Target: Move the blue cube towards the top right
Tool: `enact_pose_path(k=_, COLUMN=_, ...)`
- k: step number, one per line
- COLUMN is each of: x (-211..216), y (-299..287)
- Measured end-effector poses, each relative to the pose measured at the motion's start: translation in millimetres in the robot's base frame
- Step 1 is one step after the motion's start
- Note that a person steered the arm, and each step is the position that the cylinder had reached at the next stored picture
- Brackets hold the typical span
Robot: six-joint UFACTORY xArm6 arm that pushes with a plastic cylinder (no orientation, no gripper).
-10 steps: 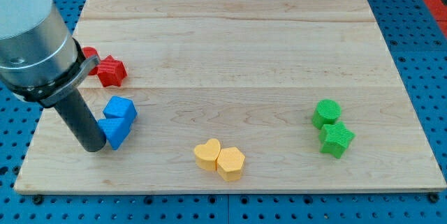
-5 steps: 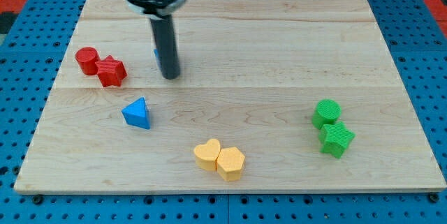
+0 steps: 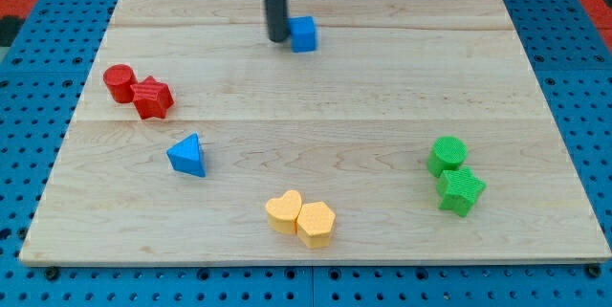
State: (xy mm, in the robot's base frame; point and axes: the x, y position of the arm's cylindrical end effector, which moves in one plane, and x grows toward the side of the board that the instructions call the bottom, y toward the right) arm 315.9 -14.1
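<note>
The blue cube point(image 3: 304, 33) lies near the view's top, a little left of the board's middle. My tip point(image 3: 277, 38) stands right against the cube's left side. A blue triangular block point(image 3: 187, 156) lies alone at the lower left, far from the tip.
A red cylinder point(image 3: 120, 83) and a red star point(image 3: 152, 98) touch at the left. A yellow heart point(image 3: 284, 211) and a yellow hexagon point(image 3: 316, 224) touch near the bottom. A green cylinder point(image 3: 448, 155) and a green star point(image 3: 461, 192) sit at the right. The wooden board point(image 3: 402, 68) lies on a blue pegboard.
My tip has moved toward the view's top and to the right, and the blue cube has moved with it from beside the triangular block to the upper middle. The triangular block has shifted a little; the other blocks have not moved.
</note>
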Motion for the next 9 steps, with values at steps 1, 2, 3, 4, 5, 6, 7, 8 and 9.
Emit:
enact_pose_path(k=1, x=17, y=87)
enact_pose_path(k=2, x=-41, y=74)
enact_pose_path(k=3, x=-42, y=14)
enact_pose_path(k=4, x=-77, y=-4)
enact_pose_path(k=5, x=-74, y=79)
enact_pose_path(k=6, x=-64, y=93)
enact_pose_path(k=7, x=-16, y=140)
enact_pose_path(k=8, x=-31, y=165)
enact_pose_path(k=9, x=-40, y=188)
